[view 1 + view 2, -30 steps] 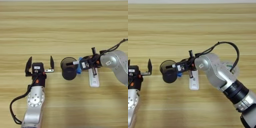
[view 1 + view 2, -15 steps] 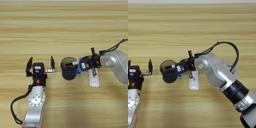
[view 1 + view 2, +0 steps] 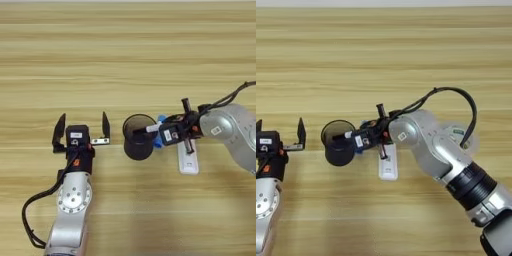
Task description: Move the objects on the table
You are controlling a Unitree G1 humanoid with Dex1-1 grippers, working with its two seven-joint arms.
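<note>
White flat device [image 3: 188,161] lies lengthwise toward the robot, beside the cup [image 3: 138,142].

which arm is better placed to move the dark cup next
Right. The right gripper is already at the cup, the white stick it holds reaching over its rim. The left gripper stands open and apart, to the cup's left, holding nothing.

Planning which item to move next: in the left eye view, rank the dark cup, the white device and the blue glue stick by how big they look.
1. Dark cup, largest.
2. White device, partly covered by the right gripper.
3. Blue glue stick, smallest; only a sliver shows beside the gripper, so its true size is unsure.
</note>
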